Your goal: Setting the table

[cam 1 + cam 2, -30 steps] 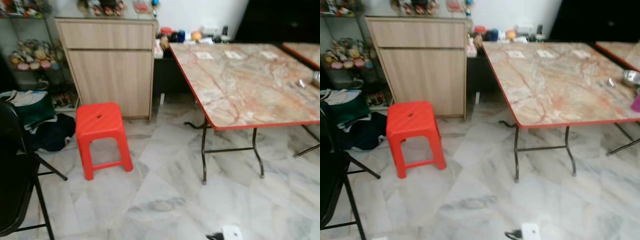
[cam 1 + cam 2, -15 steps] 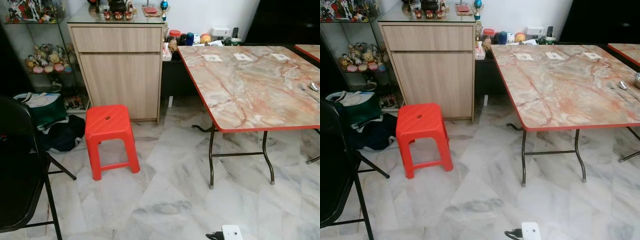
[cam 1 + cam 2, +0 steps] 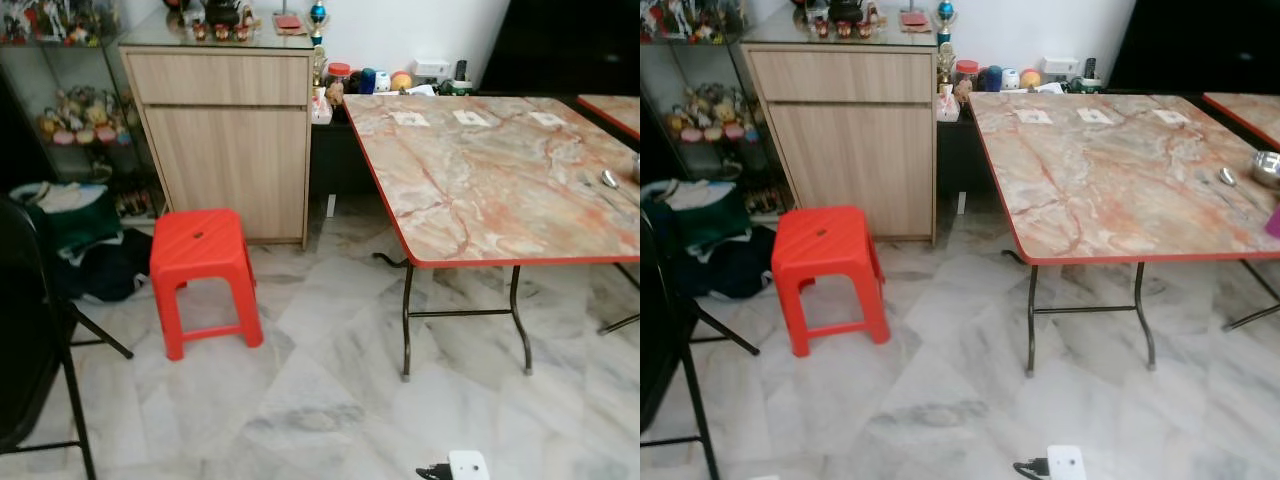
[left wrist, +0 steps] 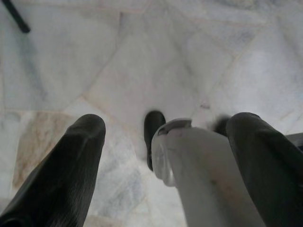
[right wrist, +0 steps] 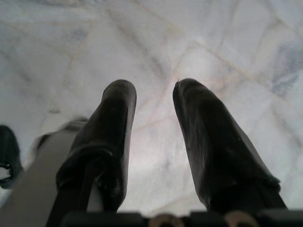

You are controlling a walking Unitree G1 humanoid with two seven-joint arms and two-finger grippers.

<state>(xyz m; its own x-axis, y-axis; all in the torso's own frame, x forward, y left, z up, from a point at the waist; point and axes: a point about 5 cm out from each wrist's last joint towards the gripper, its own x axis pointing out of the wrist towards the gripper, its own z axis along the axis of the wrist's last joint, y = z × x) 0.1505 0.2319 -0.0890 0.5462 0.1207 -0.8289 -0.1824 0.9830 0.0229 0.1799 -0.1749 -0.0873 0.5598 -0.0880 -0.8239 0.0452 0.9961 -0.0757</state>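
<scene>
A red stool [image 3: 200,270] is seen at nine o'clock, the marble-topped table [image 3: 480,180] at two o'clock with a spoon [image 3: 610,180] near its far right edge. Both arms hang over the floor — the left gripper [image 4: 165,156] is spread wide, the right gripper [image 5: 151,137] parted, and nothing is held. The table is best approached squarely, the stool skirted.

Marble-patterned, red-edged tabltop [image 3: 1110,180] on dark folding legs; a metal bowl [image 3: 1267,167] and a spoon [image 3: 1227,176] lie near its right edge, three paper cards along the far side.
</scene>
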